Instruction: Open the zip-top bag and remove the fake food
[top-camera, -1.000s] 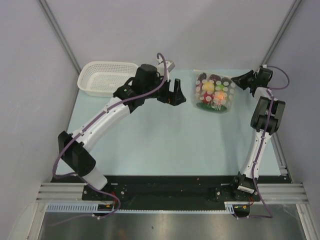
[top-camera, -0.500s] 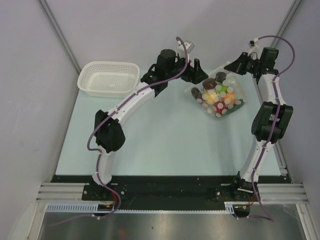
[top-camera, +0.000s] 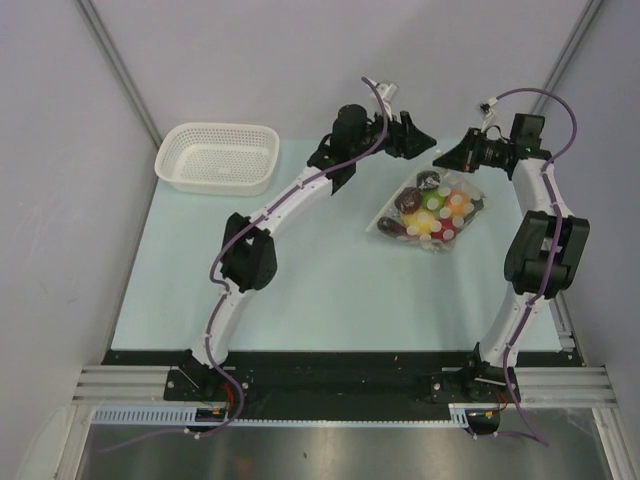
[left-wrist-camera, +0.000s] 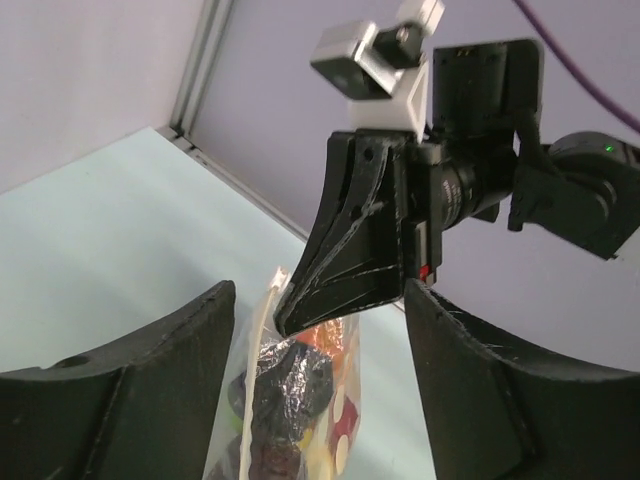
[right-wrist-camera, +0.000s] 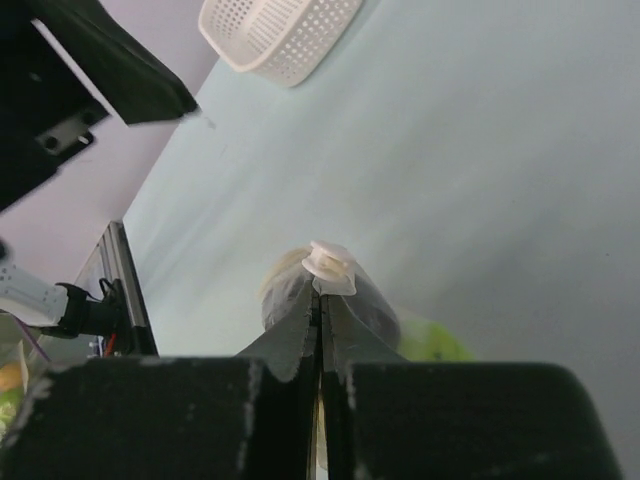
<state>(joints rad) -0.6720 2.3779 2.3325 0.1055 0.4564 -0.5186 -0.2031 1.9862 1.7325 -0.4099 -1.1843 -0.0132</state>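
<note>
step: opening, zip not yet parted | zip-top bag (top-camera: 432, 212), fake food (top-camera: 436, 205) inside, near tabletop's far-right corner | right gripper (top-camera: 441, 161) clenched on its top edge | left gripper (top-camera: 419, 135) spread, still short of that edge | next: likely pinch opposite lip, pull apart

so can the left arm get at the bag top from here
Probably yes: the left gripper is open, with the top of the bag still ahead of its fingers. The right gripper pinches that edge, but a strip beside it looks free.
</note>
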